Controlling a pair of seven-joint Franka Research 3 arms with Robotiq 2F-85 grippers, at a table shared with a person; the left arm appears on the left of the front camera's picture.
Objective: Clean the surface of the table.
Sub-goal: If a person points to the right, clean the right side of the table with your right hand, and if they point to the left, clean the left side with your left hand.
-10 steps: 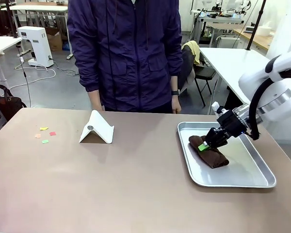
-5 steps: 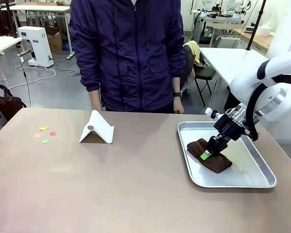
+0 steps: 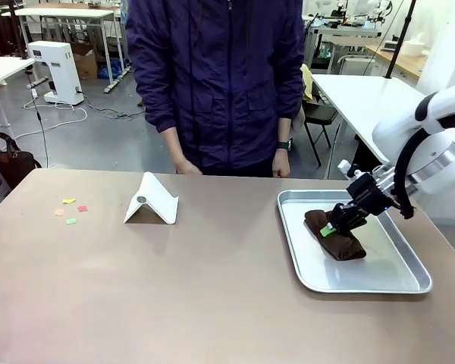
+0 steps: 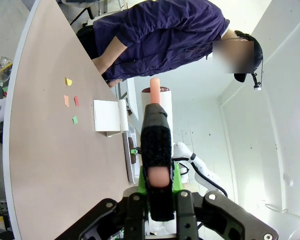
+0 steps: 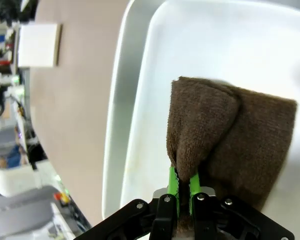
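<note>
The brown-tan table (image 3: 174, 296) carries a shiny metal tray (image 3: 364, 289) at its right. A dark brown cloth (image 3: 343, 241) lies folded in the tray. My right gripper (image 3: 331, 230) is shut on a raised fold of that cloth, and in the right wrist view its green pads (image 5: 173, 181) pinch the cloth (image 5: 230, 130) over the tray (image 5: 140, 105). In the left wrist view my left gripper (image 4: 158, 172) is high over the table (image 4: 45, 150), shut on a black stick-like tool (image 4: 155, 132) with a pinkish tip.
A white folded stand (image 3: 152, 200) sits left of centre at the back. Small coloured paper scraps (image 3: 70, 211) lie near the table's left end. A person in a dark purple jacket (image 3: 220, 83) stands at the far edge, hands hanging by the table rim.
My right gripper dipped onto the cloth, then rose and drew back right with a fold pinched, shifting the cloth slightly right in the tray. The person stepped to the right.
</note>
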